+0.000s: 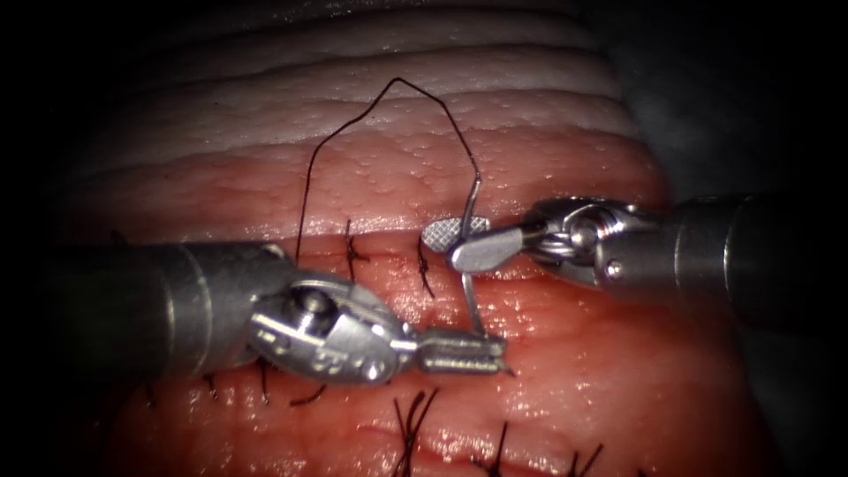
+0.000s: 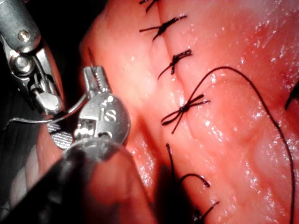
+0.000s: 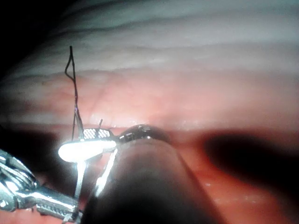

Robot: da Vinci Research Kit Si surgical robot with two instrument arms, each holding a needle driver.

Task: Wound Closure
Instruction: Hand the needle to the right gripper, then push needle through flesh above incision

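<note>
Needle (image 1: pixel 471 265) stands nearly upright above the tissue (image 1: pixel 618 389), clear of it and not entered, just right of the stitched cut (image 1: pixel 380 256). Left tool (image 1: pixel 464 351) pinches the needle near its pointed end, jaws pressed together on it. Right tool (image 1: pixel 464 243) lies across the needle's middle; its jaws stand spread, one toothed face exposed, so they do not clamp the needle. Thread (image 1: pixel 389 88) rises from the needle's upper end, arches over the pale far tissue and falls behind the left tool's shaft. Knotted stitches (image 2: pixel 183 108) sit along the cut; further cut ends (image 1: pixel 411 424) stand on the near tissue.
</note>
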